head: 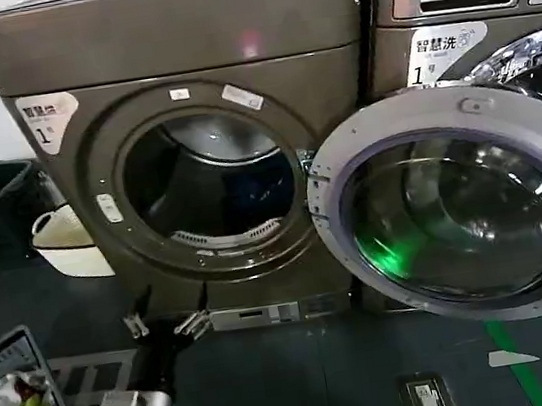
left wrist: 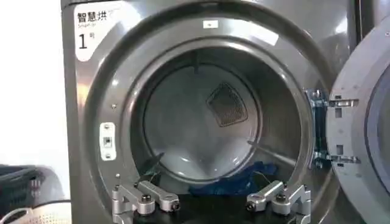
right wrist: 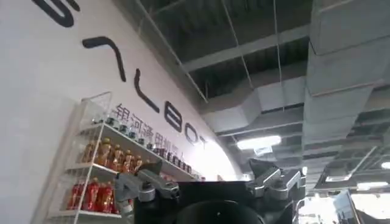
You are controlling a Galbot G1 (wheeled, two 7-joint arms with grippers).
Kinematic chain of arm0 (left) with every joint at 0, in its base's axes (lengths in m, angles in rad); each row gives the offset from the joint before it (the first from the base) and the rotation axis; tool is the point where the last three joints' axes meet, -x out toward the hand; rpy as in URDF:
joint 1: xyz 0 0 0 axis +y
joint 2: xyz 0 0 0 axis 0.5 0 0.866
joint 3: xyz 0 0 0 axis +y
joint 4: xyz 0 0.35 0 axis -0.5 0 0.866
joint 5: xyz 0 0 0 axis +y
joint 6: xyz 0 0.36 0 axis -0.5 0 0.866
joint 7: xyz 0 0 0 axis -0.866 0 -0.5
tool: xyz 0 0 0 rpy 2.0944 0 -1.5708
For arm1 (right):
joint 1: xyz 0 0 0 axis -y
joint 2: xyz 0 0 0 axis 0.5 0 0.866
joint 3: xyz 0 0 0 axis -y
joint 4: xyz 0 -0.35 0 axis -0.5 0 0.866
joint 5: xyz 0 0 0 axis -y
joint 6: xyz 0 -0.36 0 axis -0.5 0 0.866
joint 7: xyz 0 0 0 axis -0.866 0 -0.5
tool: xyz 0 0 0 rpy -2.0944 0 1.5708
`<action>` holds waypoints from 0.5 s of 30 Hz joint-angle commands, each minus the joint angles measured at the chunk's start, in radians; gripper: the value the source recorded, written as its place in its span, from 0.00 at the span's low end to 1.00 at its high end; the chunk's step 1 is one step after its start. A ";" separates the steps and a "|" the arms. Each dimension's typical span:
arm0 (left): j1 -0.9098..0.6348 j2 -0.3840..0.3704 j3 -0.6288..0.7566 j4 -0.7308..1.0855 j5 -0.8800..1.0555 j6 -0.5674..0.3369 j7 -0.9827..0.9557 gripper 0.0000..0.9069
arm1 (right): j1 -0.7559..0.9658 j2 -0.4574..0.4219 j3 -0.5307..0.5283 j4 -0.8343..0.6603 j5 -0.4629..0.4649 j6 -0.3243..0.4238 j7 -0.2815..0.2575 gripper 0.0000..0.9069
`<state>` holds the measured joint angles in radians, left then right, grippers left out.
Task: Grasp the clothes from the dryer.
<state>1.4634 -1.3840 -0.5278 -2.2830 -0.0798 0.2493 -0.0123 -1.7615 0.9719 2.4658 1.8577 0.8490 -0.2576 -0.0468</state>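
Bronze-grey front-loading dryer (head: 189,124): door swung open. Dark navy fabric clothes (left wrist: 234,181) on drum floor, untouched. My left gripper (head: 164,326) released, fingers spread, low before porthole; reach and grasp remain. Right gripper (right wrist: 210,190) spread, aimed ceilingward, idle.

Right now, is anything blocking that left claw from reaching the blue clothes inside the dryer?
Nothing visible. The door is swung aside, and the open left gripper faces the dryer mouth, with the clothes on the drum floor.
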 commanded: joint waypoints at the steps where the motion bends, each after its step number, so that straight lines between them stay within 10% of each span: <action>1: 0.000 0.000 0.002 0.002 0.001 -0.005 0.002 1.00 | -0.003 -0.001 0.004 0.002 0.007 0.003 0.009 1.00; 15: 0.002 0.003 0.005 -0.008 0.001 -0.003 0.003 1.00 | -0.010 -0.002 0.013 0.008 0.025 0.004 0.010 1.00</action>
<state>1.4647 -1.3811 -0.5222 -2.2891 -0.0792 0.2466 -0.0104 -1.7720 0.9713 2.4784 1.8651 0.8715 -0.2544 -0.0384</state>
